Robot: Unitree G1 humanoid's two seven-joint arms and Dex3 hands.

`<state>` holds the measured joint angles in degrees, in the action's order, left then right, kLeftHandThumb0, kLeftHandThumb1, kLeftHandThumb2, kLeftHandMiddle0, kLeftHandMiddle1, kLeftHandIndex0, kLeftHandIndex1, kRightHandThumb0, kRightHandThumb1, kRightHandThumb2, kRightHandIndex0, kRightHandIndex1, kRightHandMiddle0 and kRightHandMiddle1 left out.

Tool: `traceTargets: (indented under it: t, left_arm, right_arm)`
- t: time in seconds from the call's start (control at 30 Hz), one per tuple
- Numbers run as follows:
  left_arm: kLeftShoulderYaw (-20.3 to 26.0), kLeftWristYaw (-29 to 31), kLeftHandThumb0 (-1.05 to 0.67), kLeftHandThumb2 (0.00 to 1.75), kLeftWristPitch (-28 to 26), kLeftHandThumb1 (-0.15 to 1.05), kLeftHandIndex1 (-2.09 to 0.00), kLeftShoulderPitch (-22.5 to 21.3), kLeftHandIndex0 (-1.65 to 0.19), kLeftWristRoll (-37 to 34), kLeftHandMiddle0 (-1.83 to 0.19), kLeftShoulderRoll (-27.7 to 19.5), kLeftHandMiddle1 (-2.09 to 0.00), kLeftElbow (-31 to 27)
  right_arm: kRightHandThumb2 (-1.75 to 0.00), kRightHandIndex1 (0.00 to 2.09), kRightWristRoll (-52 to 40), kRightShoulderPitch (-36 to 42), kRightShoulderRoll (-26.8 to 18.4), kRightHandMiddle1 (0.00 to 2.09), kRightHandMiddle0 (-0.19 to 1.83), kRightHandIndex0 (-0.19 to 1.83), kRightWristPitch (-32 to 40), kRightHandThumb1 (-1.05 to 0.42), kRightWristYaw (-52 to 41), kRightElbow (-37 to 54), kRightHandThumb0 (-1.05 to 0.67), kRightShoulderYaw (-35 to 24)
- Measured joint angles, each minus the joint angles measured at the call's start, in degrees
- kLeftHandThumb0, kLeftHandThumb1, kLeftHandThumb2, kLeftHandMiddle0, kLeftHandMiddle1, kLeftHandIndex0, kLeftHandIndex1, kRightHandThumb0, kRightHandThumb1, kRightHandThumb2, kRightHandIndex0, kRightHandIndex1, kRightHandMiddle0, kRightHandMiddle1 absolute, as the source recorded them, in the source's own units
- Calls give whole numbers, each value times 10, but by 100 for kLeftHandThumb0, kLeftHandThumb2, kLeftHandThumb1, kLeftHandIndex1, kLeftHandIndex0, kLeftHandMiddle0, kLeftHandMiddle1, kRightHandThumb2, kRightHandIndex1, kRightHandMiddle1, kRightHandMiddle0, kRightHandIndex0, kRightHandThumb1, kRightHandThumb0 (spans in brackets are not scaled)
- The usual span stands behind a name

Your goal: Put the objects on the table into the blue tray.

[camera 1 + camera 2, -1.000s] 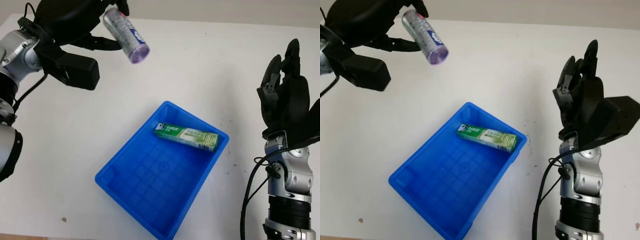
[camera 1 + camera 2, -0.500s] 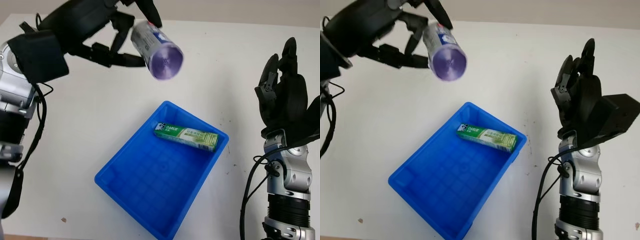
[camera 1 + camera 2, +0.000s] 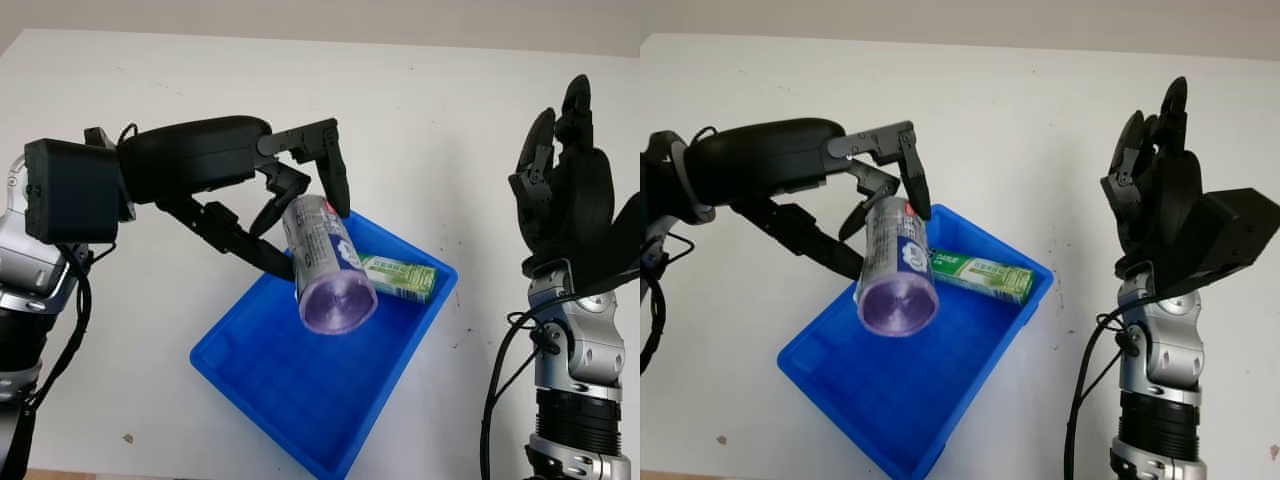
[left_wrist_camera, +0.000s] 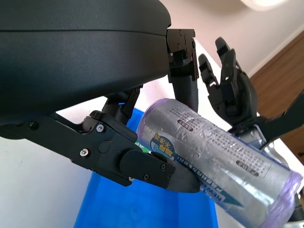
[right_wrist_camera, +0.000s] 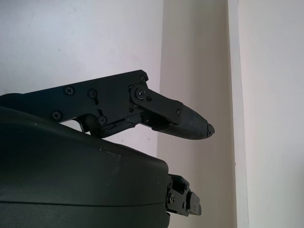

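Over the tray: left hand (image 3: 290, 215) grips silver canister (image 3: 322, 260), crinkly foil wrap, purple translucent end cap.
Axis: tilted, cap end down toward the camera.
Blue tray (image 3: 250, 370): rigid plastic, gridded floor, green carton (image 3: 400, 275) inside.
Right hand (image 3: 565, 190): open, raised at right.

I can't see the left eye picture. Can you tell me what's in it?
The left robot hand holds a silver can tilted over a blue tray on a white table. A green box lies in the tray. The right robot hand is open, raised beside the tray.
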<state>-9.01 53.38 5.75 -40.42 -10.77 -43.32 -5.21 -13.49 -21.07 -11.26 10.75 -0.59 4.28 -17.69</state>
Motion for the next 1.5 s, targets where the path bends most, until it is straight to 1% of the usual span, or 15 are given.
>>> traceTargets:
  t: [0.13,0.27,0.37,0.47,0.57,0.6,0.63,0.67,0.7,0.77,0.87,0.93,1.13,1.3,1.5]
  left_arm:
    - [6,-1,-25,6,32,103,-119,0,1,11,-22,12,-151,-3]
    - [11,-9,-20,5,51,102,-101,1,9,25,-12,26,-103,-1]
    - [15,-11,-17,5,53,98,-96,1,7,27,-11,29,-89,0]
    - [17,-10,-12,5,65,94,-86,1,1,28,-19,30,-51,4]
    - [22,-9,-5,6,72,96,-85,1,0,30,-17,30,-36,4]
    - [23,-6,3,26,68,97,-87,1,1,28,-16,30,-27,4]
    - [25,-4,5,46,61,90,-89,1,2,25,-18,30,-21,5]
    - [28,-4,5,82,54,76,-93,0,4,21,-20,31,-17,6]
    - [34,-7,0,101,52,69,-97,-2,6,14,-21,34,-16,13]
    - [56,-26,-9,111,40,66,-102,-6,9,-7,-22,52,-15,38]
    - [85,-60,-33,50,11,97,-99,-14,13,-25,-20,72,-11,68]
    - [103,-116,-42,37,-2,103,-86,-13,14,-16,-22,91,-10,79]
    - [136,-280,-48,50,46,105,-56,12,0,47,-29,156,-6,154]
    - [160,-321,-58,59,77,105,-19,25,3,29,-6,209,-3,292]
    - [167,-334,-71,64,66,105,-2,22,18,26,18,223,-1,426]
  right_arm:
    - [-72,0,-2,4,0,0,-19,-19,3,-105,0,6,-51,0]
    - [-72,0,-1,4,0,0,-19,-19,3,-105,0,6,-51,1]
    - [-71,0,-2,4,0,0,-19,-19,3,-105,0,6,-50,1]
    - [-72,0,-1,4,0,0,-19,-19,3,-105,1,6,-50,1]
    - [-72,0,-1,4,0,0,-19,-19,3,-105,1,6,-49,1]
    - [-72,0,-1,4,0,0,-19,-19,3,-105,1,7,-49,1]
    - [-72,0,-1,4,0,0,-19,-19,3,-105,1,8,-49,1]
    - [-71,0,-1,4,0,0,-19,-19,3,-105,1,10,-49,1]
    - [-71,0,-1,4,0,0,-19,-19,3,-105,1,11,-49,1]
    - [-71,0,-1,4,0,0,-19,-19,3,-105,3,14,-49,1]
    - [-72,0,-2,4,0,0,-19,-19,5,-105,6,18,-49,1]
    - [-72,0,-4,4,0,0,-19,-19,5,-105,6,18,-49,1]
    - [-73,0,-10,4,0,0,-19,-19,7,-105,0,25,-51,1]
    - [-76,0,-9,5,-4,0,-19,-19,10,-105,-17,30,-57,7]
    - [-80,0,-5,1,-36,0,-19,-19,26,-105,-63,21,-71,23]
